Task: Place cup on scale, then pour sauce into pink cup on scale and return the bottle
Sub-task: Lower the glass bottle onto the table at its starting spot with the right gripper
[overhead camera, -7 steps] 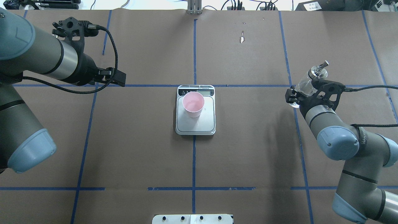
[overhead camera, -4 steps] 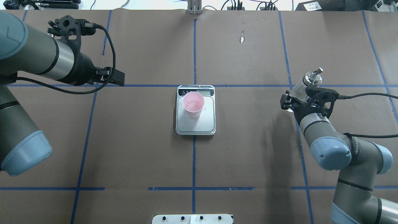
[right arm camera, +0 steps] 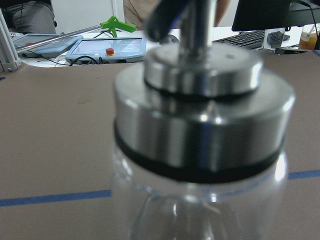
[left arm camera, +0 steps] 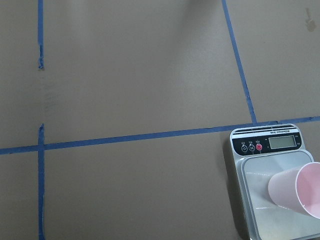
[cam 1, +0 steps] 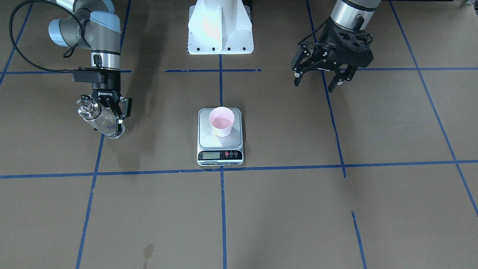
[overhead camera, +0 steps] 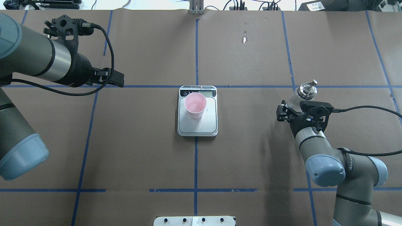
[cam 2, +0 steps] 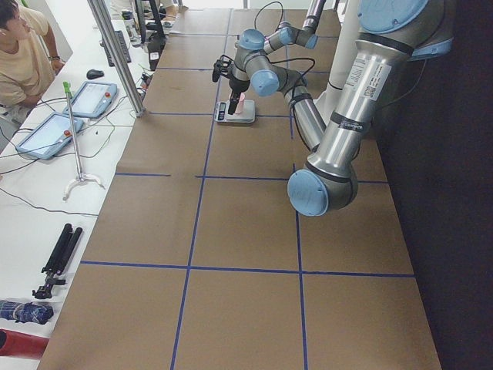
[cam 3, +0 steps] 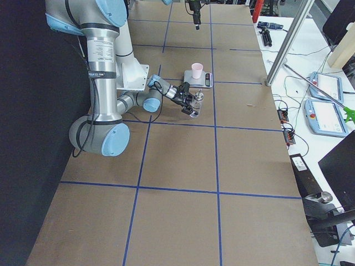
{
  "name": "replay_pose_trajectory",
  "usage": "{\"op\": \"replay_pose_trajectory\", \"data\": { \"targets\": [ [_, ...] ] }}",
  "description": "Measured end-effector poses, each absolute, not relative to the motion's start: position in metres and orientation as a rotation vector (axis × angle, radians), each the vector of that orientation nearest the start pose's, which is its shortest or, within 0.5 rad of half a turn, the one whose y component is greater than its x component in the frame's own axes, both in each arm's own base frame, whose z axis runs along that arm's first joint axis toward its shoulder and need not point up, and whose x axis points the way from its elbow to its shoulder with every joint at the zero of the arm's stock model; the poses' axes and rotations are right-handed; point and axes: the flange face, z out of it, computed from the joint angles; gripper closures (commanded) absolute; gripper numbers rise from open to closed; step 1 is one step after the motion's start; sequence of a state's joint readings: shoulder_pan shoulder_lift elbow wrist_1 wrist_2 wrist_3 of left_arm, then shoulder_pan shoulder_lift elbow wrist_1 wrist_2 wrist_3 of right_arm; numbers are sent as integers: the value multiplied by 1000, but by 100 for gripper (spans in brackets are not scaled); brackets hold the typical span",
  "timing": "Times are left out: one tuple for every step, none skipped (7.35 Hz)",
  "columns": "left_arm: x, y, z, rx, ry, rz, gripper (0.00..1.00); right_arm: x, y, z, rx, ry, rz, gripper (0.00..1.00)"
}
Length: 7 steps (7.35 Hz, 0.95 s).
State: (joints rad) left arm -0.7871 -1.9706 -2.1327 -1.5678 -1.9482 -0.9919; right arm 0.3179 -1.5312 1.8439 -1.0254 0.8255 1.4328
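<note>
Carries the bottle (cam 1: pixel 98 118), mid-left in the front view, clamped in the right hand (cam 1: pixel 114 117), lower and less tilted than a second ago; likely returning it to the surface (cam 1: pixel 298 205). Leaves the cup (cam 1: pixel 222 121), liquid inside, on the scale (cam 1: pixel 220 144) at centre. Keeps the left hand (cam 1: pixel 318 80) spread, upper right.

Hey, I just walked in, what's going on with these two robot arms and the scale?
The right gripper is shut on a small glass bottle, holding it tilted off to one side of the scale. A pink cup stands on the scale and seems to have a little liquid in it. The left gripper hangs open and empty, well away from both.
</note>
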Motion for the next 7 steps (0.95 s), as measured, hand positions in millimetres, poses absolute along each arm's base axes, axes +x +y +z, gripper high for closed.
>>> {"op": "replay_pose_trajectory", "data": {
  "targets": [
    [300, -438, 204, 327, 953, -9, 0, -424, -350, 446, 877, -627, 480, 100],
    [300, -438, 204, 327, 953, -9, 0, -425, -351, 450, 889, -615, 486, 100],
    [300, -438, 204, 327, 953, -9, 0, -425, -352, 452, 896, -609, 490, 100],
    [300, -438, 204, 327, 953, -8, 0, -427, -352, 453, 897, -609, 495, 100],
    [300, -438, 204, 328, 953, -8, 0, -429, -352, 455, 893, -613, 508, 100],
    [300, -438, 204, 328, 953, -8, 0, -430, -352, 457, 888, -618, 525, 100],
    [300, -438, 203, 329, 954, -8, 0, -430, -353, 459, 888, -618, 534, 100]
  ]
}}
